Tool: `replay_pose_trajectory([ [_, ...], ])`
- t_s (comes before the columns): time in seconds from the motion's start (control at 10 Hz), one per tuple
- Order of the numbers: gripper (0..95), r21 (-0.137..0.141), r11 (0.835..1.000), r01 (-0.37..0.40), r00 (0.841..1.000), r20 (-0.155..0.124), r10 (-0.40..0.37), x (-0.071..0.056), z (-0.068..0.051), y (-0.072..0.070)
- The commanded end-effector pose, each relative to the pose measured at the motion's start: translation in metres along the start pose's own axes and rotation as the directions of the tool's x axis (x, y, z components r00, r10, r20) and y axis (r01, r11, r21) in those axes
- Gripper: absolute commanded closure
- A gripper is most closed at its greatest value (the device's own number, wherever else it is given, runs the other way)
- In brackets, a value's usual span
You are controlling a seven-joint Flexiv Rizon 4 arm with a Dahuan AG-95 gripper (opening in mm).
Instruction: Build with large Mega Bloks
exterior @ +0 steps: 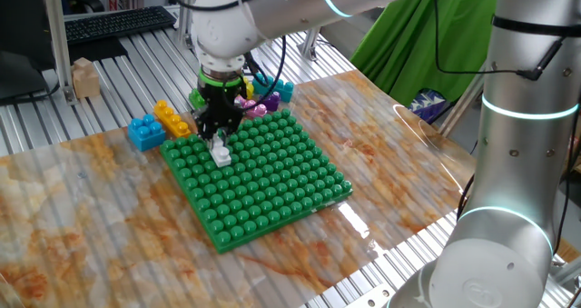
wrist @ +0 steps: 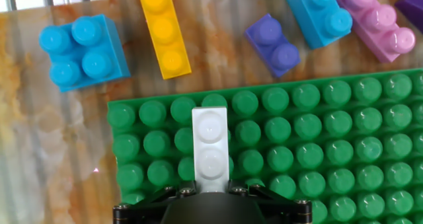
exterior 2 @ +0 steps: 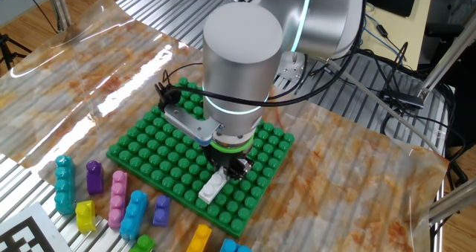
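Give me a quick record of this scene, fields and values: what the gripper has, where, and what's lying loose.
gripper: shut on white brick
white brick: just above the green baseplate, near its edge
green baseplate: flat on the table
loose beside the baseplate: blue square brick, yellow brick, purple brick, pink brick

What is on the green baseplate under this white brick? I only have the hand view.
Observer: Nothing. In one fixed view the whole baseplate shows, and no brick is on it.
Operator: Any loose bricks outside my frame?
Observer: Yes. The other fixed view shows a tall teal brick and a small yellow brick on the table, past the pink brick.
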State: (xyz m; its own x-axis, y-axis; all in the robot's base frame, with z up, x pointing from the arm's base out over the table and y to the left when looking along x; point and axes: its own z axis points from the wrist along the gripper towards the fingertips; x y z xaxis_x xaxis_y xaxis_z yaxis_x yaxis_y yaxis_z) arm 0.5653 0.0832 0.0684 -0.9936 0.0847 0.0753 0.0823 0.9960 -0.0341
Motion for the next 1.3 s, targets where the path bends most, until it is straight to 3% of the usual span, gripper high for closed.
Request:
replay_pose_trajectory([
  [0.1, 95.0, 0.002, 1.000, 0.002, 1.000, 0.003, -0.002, 0.001, 0.004, -0.001],
  [0.6, 95.0, 0.001, 1.000, 0.005, 1.000, 0.012, -0.005, 0.003, 0.017, -0.007],
  [0.8, 95.0, -0.008, 1.000, 0.000, 1.000, 0.014, 0.000, 0.003, 0.017, -0.006],
  [0.9, 95.0, -0.025, 1.000, -0.001, 1.000, 0.009, 0.001, 0.003, 0.017, -0.006],
  [1.3, 95.0, -0.035, 0.999, 0.000, 1.000, 0.011, 0.001, 0.009, 0.018, -0.002],
])
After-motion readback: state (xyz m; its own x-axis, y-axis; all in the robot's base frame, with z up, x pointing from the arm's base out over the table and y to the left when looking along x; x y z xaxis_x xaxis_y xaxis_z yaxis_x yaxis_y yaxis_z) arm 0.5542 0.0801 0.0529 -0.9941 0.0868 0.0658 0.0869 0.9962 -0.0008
